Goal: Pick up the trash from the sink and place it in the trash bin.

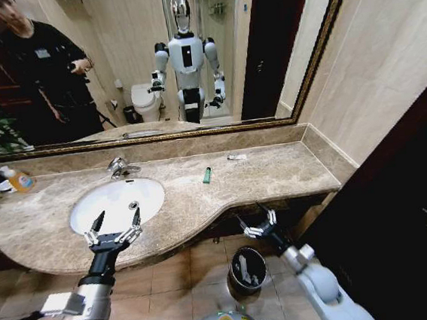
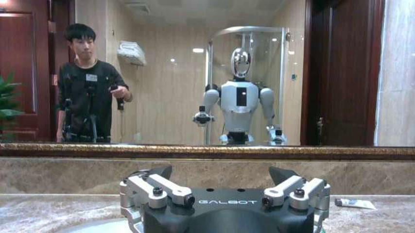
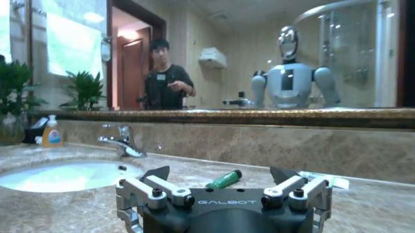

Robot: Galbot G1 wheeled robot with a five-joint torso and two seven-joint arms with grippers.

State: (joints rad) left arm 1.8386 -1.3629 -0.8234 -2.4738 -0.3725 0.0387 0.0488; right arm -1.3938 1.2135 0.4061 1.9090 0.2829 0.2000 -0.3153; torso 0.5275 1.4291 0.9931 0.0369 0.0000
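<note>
The white oval sink (image 1: 90,217) is set in the marble counter, and I see no trash in its bowl. A small green lighter-like stick (image 1: 207,175) lies on the counter to the right of the sink. A white tube (image 1: 237,157) lies farther back by the wall. My left gripper (image 1: 117,212) hovers open over the sink's front rim. My right gripper (image 1: 256,220) is open at the counter's front edge, above the trash bin (image 1: 238,286) on the floor. From the right wrist, the green stick (image 3: 224,179) and the tube (image 3: 324,179) lie ahead of the right gripper (image 3: 219,175).
A chrome faucet (image 1: 121,167) stands behind the sink. An orange bottle (image 1: 20,180) sits at the counter's far left. A mirror runs along the back wall, and a dark panel stands on the right. The floor under the counter is tiled.
</note>
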